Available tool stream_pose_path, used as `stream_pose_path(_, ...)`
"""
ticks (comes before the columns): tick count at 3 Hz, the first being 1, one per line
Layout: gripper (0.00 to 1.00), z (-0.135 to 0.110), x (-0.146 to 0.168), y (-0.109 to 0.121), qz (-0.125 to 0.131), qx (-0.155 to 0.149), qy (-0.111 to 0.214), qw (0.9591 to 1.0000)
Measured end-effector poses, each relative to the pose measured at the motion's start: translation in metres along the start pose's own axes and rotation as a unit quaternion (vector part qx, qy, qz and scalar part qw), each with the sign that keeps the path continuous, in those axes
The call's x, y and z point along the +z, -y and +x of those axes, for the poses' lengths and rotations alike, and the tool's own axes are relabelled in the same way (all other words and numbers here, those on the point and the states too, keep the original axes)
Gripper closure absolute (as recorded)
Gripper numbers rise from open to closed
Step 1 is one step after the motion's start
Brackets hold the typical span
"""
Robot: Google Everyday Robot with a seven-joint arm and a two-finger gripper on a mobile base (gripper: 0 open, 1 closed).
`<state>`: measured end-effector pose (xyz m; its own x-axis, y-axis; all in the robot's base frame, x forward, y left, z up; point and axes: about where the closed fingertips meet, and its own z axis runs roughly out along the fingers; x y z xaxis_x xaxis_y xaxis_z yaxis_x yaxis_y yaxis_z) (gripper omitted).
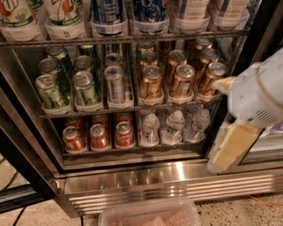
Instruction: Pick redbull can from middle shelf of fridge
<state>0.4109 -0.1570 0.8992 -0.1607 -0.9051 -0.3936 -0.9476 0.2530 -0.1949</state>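
The gripper [233,142] is being held at the right side of the view, in front of the dark door edge of the fridge [179,178]. It is level with the middle shelf [85,113] and the rack below it. The claw is spread wide apart. Its pale upper part is being seen just beside the rightmost of the gold cans [181,80], though contact cannot be judged.

The redbull can [115,84] is being kept upright at the front of the middle shelf, in its own narrow lane. The green cans [86,87] are standing on its left and the gold cans on its right. A second slim can of the same kind [113,59] is being partly hidden behind it. The redbull can is well apart from the gripper, with three rows of gold cans between them.

On the rack above, 7UP bottles [12,8] and blue bottles [106,6] are being shown from the shoulders down. On the rack below, red cans [99,136] are being lined up on the left and small water bottles [174,126] on the right. A clear plastic tub [148,215] is being cut off by the bottom edge of the view, in front of the steel base.
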Motion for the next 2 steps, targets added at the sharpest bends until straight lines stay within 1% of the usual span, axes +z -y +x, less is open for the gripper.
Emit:
stream_pose_path(1,0.0,-0.01,0.0392,-0.0257,-0.023,-0.025,0.043,0.9985)
stream_pose_path(2,0.0,-0.0101,0.0391,-0.0257,-0.023,-0.025,0.043,0.9985)
